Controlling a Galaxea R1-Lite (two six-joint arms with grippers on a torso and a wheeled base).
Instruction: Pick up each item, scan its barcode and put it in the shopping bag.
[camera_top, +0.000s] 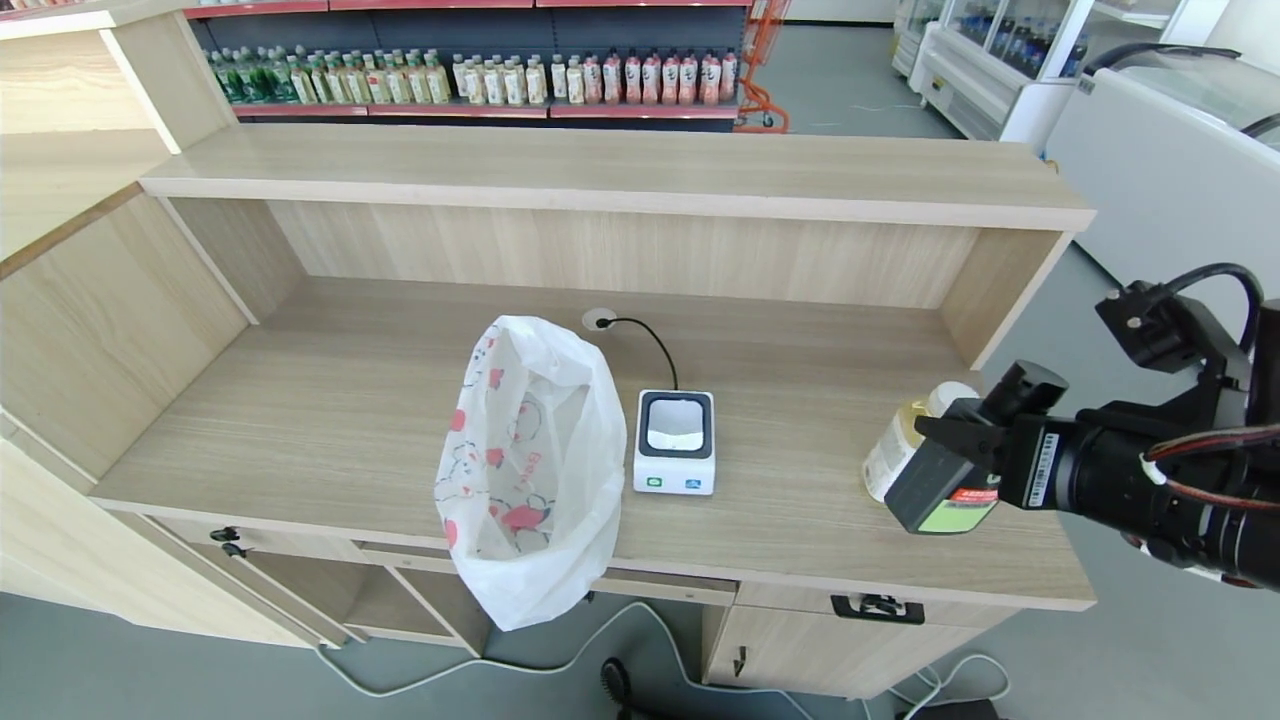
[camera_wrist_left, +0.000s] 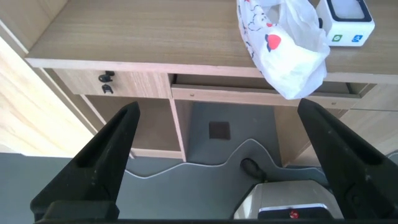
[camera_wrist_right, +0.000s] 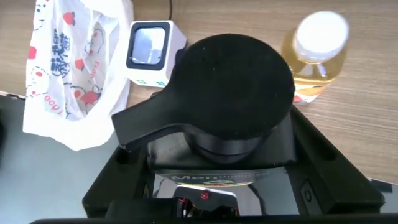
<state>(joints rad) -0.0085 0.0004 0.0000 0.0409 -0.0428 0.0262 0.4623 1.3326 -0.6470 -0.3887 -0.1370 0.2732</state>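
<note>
Dark bottle (camera_top: 935, 495), clamped in right tool (camera_top: 955, 455), tilts pump-end up, base toward counter (camera_top: 350, 420); left tool (camera_wrist_left: 217, 155) gapes open.

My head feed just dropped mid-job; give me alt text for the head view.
The right gripper holds a dark bottle with a black cap at the wooden counter's right end, beside a white-capped yellow bottle. Toward the middle, a white barcode scanner sits next to an open, red-printed shopping bag at the front edge.
</note>
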